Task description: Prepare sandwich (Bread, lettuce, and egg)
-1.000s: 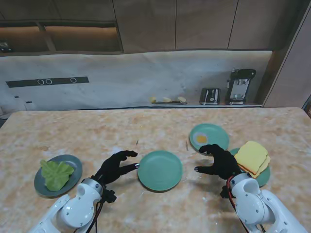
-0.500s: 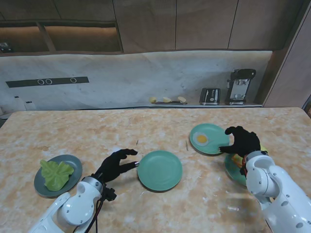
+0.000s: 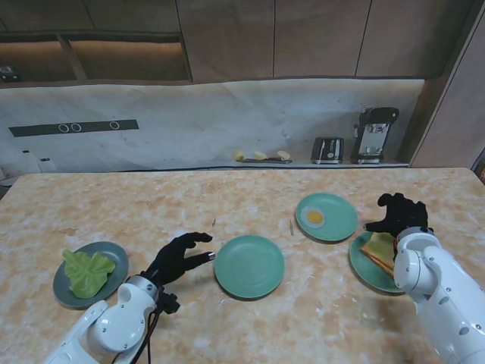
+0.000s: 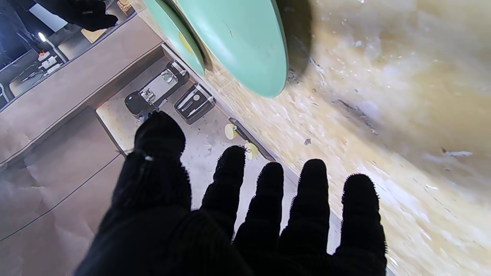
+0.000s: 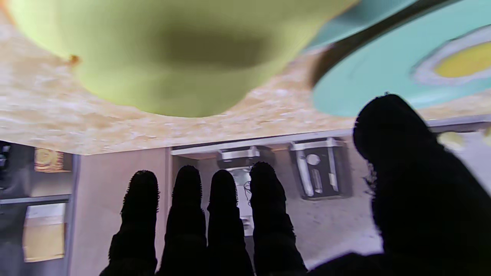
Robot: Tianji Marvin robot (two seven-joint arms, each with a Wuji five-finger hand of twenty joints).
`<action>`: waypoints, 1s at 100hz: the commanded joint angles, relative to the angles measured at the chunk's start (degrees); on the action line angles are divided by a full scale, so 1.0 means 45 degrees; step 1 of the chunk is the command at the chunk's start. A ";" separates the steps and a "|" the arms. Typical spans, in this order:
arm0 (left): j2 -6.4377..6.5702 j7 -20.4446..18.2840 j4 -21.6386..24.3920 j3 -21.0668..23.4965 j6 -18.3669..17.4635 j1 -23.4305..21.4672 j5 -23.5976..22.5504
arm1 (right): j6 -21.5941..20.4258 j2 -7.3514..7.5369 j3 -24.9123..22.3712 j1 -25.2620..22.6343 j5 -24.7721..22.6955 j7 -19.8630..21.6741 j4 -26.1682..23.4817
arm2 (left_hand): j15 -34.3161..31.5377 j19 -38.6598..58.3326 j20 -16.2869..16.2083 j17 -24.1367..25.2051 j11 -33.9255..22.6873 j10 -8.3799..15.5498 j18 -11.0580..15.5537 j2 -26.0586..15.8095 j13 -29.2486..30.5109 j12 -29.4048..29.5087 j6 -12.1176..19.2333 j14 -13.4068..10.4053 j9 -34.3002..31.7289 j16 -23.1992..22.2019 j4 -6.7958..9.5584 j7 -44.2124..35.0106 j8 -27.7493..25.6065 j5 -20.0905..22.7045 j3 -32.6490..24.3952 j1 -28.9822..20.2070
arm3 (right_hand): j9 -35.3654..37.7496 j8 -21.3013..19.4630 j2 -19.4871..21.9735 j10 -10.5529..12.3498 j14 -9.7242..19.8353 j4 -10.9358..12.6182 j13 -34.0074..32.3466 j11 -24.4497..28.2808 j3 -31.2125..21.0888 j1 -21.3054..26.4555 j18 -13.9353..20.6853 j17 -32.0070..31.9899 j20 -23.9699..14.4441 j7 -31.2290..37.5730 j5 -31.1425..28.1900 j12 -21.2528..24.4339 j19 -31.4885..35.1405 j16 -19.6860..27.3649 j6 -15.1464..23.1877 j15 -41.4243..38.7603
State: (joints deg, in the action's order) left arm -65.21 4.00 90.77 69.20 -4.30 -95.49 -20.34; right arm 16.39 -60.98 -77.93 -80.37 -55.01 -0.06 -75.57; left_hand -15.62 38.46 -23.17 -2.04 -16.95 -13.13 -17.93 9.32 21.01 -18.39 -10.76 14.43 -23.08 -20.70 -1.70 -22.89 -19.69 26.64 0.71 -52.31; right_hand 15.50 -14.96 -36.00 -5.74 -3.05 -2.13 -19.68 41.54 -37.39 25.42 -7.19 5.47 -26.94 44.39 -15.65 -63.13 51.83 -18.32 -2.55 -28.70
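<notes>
Bread (image 3: 378, 247) slices lie stacked on a green plate (image 3: 362, 267) at the right side of the surface (image 3: 227, 205), partly hidden by the right arm. Directly over them hangs the right hand (image 3: 398, 212), its black-gloved fingers apart and grasping nothing; in the right wrist view the 4 fingers (image 5: 224, 207) and thumb are spread, with the pale yellow bread (image 5: 165, 53) large and blurred close before them. Whether the hand touches the bread cannot be told.

Just to the left of that plate, slightly farther from me, sits a teal plate (image 3: 337, 220) carrying the fried egg (image 3: 314, 217); the wrist view shows its yolk (image 5: 462, 61) as well. An empty teal plate (image 3: 249, 266) rests near the middle of the surface. The left hand (image 3: 178, 258) sits beside its left rim, fingers released and splayed, fingertips near the edge; contact with the rim cannot be made out. The left wrist view shows these fingers (image 4: 312, 199) apart with the plate's edge (image 4: 245, 42) beyond them.

Lettuce (image 3: 88, 272) lies on a grey plate (image 3: 114, 254) at the far left, well apart from the other plates.

Against the back wall stand a toaster (image 3: 327, 149) and a dark appliance (image 3: 374, 133)
</notes>
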 commanded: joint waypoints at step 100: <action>0.0020 -0.0244 -0.0051 -0.0156 0.0116 0.0097 -0.0240 | 0.2862 0.0376 0.0934 0.1479 0.0489 0.2918 0.1519 | -0.0119 0.0251 -0.0340 0.0131 -0.0025 0.0226 -0.0018 -0.0237 -0.0099 -0.0109 0.0175 -0.0004 -0.0115 -0.0097 0.0030 -0.0244 -0.0185 0.0417 0.0080 -0.0156 | 0.0950 0.0410 -0.0056 -0.0436 -0.0331 -0.0060 -0.0302 -0.0143 -0.0079 -0.1891 0.0027 0.0153 -0.0360 -0.0689 -0.1753 0.9604 0.0591 -0.0521 -0.1131 -0.0242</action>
State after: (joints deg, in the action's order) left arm -65.06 3.55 90.64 68.59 -3.71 -95.07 -21.24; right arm 29.33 -59.18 -73.81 -73.13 -52.70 12.23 -68.51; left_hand -15.62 38.61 -23.18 -2.04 -16.95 -13.13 -17.95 9.31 21.00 -18.39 -10.76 14.43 -23.08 -20.70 -1.70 -22.99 -19.74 27.44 0.70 -52.32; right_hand 19.03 -12.36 -35.97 -7.02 -4.35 -2.13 -19.95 40.78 -37.25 19.18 -6.80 6.09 -27.49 40.03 -22.55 -63.12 53.21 -19.15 -7.24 -29.99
